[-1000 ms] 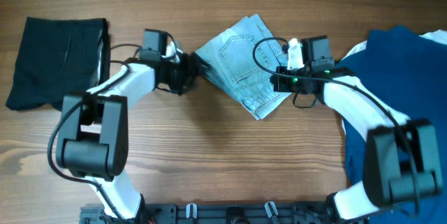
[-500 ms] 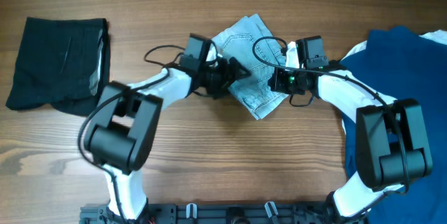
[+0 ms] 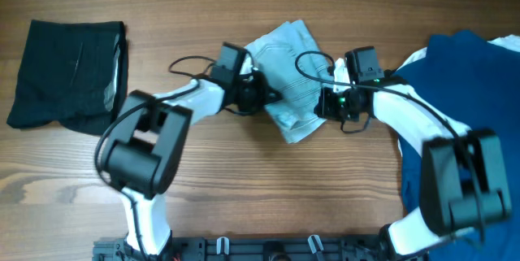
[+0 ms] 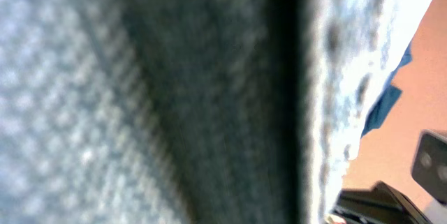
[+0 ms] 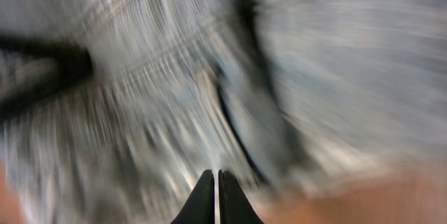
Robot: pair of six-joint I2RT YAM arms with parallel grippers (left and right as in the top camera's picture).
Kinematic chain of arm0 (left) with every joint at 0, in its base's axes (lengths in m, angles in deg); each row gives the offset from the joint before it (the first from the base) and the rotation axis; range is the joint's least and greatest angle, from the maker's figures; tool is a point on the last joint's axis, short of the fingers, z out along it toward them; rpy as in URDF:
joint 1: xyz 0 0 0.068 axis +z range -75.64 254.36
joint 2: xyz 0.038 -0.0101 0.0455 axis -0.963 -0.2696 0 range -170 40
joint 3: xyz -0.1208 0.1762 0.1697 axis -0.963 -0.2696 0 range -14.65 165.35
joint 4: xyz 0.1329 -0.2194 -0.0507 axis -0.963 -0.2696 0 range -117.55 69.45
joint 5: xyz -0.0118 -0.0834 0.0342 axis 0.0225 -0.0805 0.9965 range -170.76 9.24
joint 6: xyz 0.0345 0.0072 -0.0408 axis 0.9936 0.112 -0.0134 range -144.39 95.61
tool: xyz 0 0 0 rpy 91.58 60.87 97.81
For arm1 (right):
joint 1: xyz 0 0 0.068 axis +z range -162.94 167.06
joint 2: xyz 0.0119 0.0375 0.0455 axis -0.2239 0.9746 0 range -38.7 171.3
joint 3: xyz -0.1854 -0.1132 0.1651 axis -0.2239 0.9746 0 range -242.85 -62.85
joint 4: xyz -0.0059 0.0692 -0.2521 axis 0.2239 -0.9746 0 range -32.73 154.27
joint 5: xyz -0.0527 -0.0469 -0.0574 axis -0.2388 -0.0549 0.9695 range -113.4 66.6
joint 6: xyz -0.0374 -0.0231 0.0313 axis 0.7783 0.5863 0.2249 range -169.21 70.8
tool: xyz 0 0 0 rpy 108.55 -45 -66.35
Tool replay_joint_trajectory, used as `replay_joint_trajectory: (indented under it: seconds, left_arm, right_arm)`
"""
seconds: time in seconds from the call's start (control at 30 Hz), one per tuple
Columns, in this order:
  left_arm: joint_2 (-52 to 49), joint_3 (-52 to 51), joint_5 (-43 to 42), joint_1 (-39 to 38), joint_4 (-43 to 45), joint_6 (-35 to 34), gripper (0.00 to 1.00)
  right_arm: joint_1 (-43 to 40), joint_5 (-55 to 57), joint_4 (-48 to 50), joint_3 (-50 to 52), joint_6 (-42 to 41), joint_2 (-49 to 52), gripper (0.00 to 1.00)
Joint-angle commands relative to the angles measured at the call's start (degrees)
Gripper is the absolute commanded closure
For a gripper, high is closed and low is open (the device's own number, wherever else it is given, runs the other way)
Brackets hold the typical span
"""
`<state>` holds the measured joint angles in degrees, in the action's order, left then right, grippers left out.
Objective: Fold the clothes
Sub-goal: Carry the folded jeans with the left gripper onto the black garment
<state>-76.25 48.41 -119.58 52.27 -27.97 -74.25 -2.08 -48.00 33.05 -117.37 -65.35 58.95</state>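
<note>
The faded light-blue denim jeans (image 3: pixel 288 70) lie folded and bunched at the table's middle. My left gripper (image 3: pixel 266 97) is dug into their left edge. Denim (image 4: pixel 140 98) fills the left wrist view right up against the camera and hides the fingers, so the jaws appear closed on that edge. My right gripper (image 3: pixel 320 105) rests on the jeans' lower right part. In the blurred right wrist view its two black fingertips (image 5: pixel 216 176) stand pressed together over the denim (image 5: pixel 174 91), with nothing seen between them.
A black garment (image 3: pixel 69 74) lies folded at the far left. A navy garment (image 3: pixel 463 115) covers the right side, with a white one (image 3: pixel 508 43) at its top corner. Bare wood (image 3: pixel 268 188) runs along the front. Cables loop over both wrists.
My left gripper has gone from wide open to closed at the jeans' left edge. The jeans have bunched narrower. My right gripper has shifted slightly down on the denim.
</note>
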Motion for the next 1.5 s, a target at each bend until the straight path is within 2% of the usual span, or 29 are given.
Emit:
replay_joint_trajectory:
  seconds: [0.0, 0.13, 0.2, 0.3, 0.37, 0.5, 0.8, 0.9, 1.03, 1.17, 1.33, 1.47]
  left_arm:
    - [13.94, -1.16, -3.39, 11.23, -1.42, 7.06, 0.96]
    - [26.27, -1.11, -3.37, 25.49, 1.11, 8.48, 0.96]
    - [28.41, -1.11, -3.37, 32.54, 3.02, 9.22, 0.96]
    - [28.37, -1.11, -4.46, 40.92, 7.06, 9.73, 0.96]
    - [28.15, -1.11, -5.09, 47.01, 9.97, 13.92, 0.96]
    - [28.13, -1.11, -4.61, 51.84, 14.36, 16.24, 0.96]
    - [25.22, 1.66, 2.49, 53.77, 23.08, 16.13, 0.96]
    - [18.91, 6.95, 1.73, 53.7, 23.17, 14.69, 0.96]
    - [7.96, 18.58, -3.72, 53.7, 23.21, 14.64, 0.96]
    - [0.96, 27.61, -4.39, 53.7, 23.17, 10.1, 0.96]
    - [-1.73, 28.5, 1.33, 52.65, 24.33, 6.95, 0.96]
    - [-3.78, 28.5, 0.9, 51.54, 24.26, 6.93, 0.96]
  right_arm:
    - [0.13, -3.76, -2.19, 0.2, 2.49, -12.0, 0.96]
    - [0.13, -3.76, -2.25, 0.2, 0.87, -19.3, 0.96]
    - [0.13, -3.74, -2.16, 0.2, -0.39, -19.91, 0.96]
    - [0.13, -3.78, -2.12, 0.22, -0.96, -19.76, 0.95]
    - [0.15, -3.76, -2.51, 0.22, -1.01, -19.76, 0.96]
    - [0.2, -3.76, -2.51, 0.22, -2.08, -19.76, 0.96]
    - [0.22, -3.76, -2.47, 0.22, -2.08, -19.76, 0.96]
    - [0.22, -3.74, -2.49, 0.22, -2.08, -19.76, 0.96]
    - [0.22, -3.54, -2.49, 0.22, -2.05, -19.76, 0.95]
    - [0.22, -3.54, -2.47, 0.22, -2.08, -19.76, 0.95]
    - [0.22, -3.56, -2.54, 0.22, -2.03, -19.76, 0.95]
    - [0.22, -3.58, -2.86, 0.22, -2.03, -19.76, 0.95]
